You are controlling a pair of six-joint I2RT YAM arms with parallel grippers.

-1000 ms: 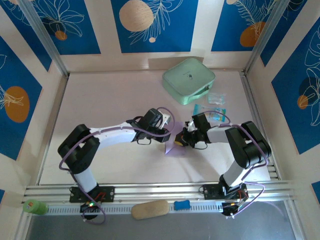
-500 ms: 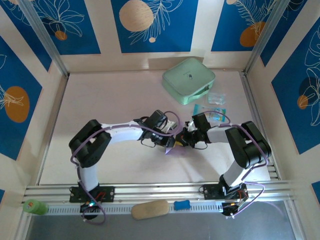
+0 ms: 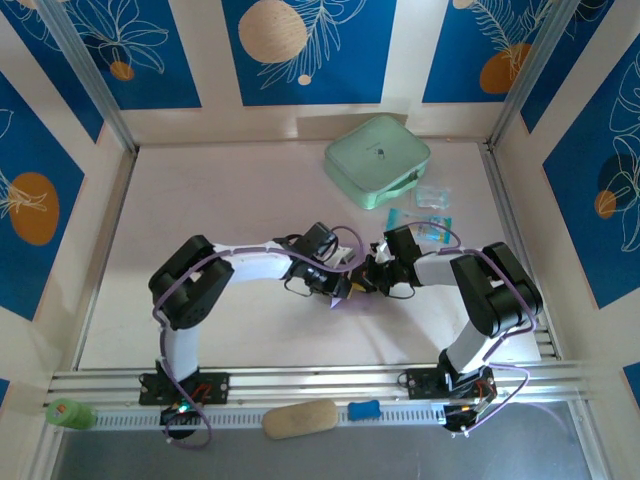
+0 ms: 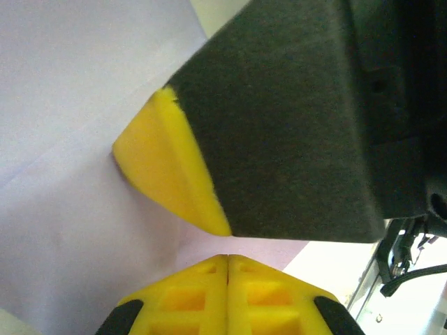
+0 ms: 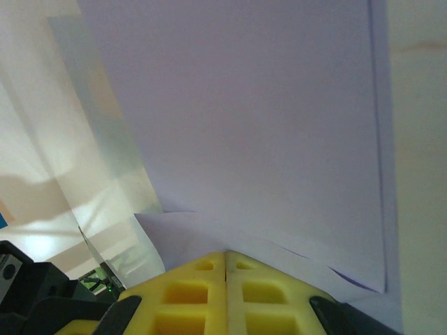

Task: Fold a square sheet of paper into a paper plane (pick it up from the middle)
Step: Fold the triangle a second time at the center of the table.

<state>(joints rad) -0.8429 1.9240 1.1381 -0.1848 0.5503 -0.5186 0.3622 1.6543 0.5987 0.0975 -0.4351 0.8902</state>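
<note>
The lavender sheet of paper lies partly folded at the table's middle, mostly hidden under both grippers. My left gripper and right gripper meet tip to tip over it. In the right wrist view the right gripper is shut, and layers of the paper run out from its tips. The left gripper has its jaws closed together, its tips against the paper. Whether paper lies between them is hidden. One of the right gripper's fingers, black with a yellow tip, sits just above it.
A mint-green case sits at the back right, with small blue packets in front of it, close behind the right arm. On the front rail lie a tan oblong, a blue piece and a green roll.
My left gripper has swung forward and right, from above the paper's left edge down onto it beside the right gripper. The right gripper has stayed put on the paper.
</note>
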